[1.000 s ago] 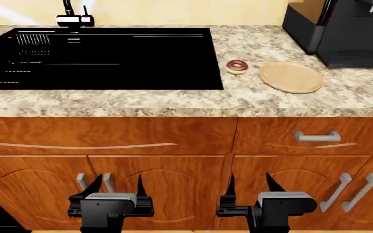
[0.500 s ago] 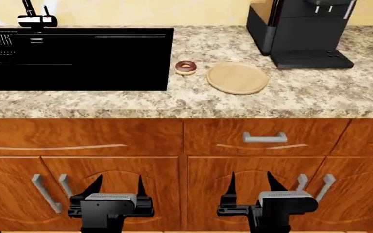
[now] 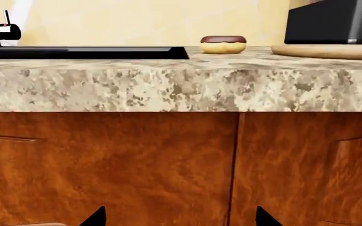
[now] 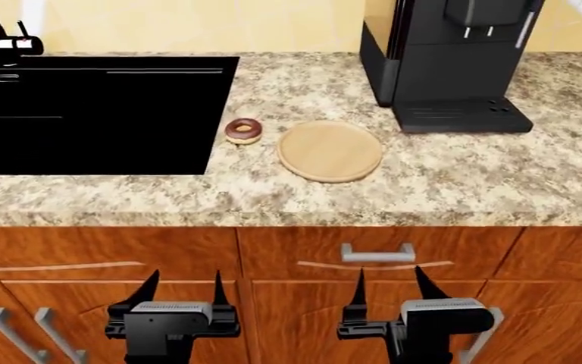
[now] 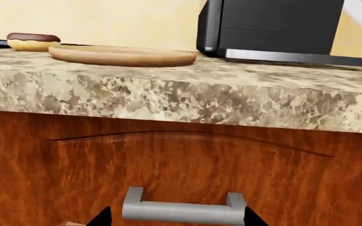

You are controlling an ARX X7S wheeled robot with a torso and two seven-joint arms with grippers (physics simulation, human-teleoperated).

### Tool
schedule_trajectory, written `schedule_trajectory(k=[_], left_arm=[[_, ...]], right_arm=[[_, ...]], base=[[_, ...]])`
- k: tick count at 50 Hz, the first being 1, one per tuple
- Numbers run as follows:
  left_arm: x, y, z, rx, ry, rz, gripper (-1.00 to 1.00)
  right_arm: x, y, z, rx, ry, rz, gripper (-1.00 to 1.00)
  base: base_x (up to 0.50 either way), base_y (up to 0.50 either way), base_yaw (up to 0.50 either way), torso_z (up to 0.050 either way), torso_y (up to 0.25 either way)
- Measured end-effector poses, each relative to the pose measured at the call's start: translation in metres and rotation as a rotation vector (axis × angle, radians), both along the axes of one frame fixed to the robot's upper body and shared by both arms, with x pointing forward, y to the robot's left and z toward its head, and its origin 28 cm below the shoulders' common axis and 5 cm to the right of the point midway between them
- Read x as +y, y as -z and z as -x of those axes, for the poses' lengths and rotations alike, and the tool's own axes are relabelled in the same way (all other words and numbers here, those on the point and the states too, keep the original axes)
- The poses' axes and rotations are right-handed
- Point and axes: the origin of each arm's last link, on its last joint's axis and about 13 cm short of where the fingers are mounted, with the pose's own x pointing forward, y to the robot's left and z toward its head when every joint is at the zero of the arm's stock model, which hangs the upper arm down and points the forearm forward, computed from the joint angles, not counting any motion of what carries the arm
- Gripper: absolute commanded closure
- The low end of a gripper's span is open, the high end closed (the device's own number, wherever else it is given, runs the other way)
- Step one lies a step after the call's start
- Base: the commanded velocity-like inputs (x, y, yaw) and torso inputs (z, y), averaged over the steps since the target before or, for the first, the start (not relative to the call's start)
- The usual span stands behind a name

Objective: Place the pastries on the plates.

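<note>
A small doughnut with dark chocolate icing (image 4: 242, 130) lies on the granite counter, just left of the light tan wooden plate (image 4: 330, 150). Both also show in the left wrist view, doughnut (image 3: 223, 44) and plate (image 3: 327, 51), and in the right wrist view, doughnut (image 5: 32, 41) and plate (image 5: 123, 55). My left gripper (image 4: 183, 292) and right gripper (image 4: 389, 290) are open and empty, low in front of the cabinet fronts, well below the counter. The larger doughnut and the white plate are out of view.
A black sink (image 4: 89, 114) with a tap (image 4: 3, 42) sits at the counter's left. A black coffee machine (image 4: 442, 61) stands behind the plate. A drawer handle (image 4: 377, 253) is just above my right gripper, also seen in the right wrist view (image 5: 182, 209).
The view has shifted to the right and closer: sink, doughnut and plate slid left and lower in the head view. Both grippers kept their pose, open.
</note>
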Motion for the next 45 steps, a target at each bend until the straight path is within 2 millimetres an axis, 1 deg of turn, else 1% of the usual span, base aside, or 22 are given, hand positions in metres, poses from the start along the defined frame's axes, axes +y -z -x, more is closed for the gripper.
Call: schedule_trajectory(k=[36,45], left_arm=[[0.0016,-0.0028,0.0027,-0.040,0.014,-0.013,-1.00],[0.0017,-0.0050,0.0031,-0.052,0.008,-0.002,-1.00]], right_arm=[[0.0004,0.0007,-0.0006,0.017,0.014,0.006,-1.00],[0.0003,0.0004,-0.0004,0.015,0.017,0.002,-1.00]], base=[[0.01,0.00,0.00,0.050,0.000],[0.00,0.00,0.00,0.000,0.000]])
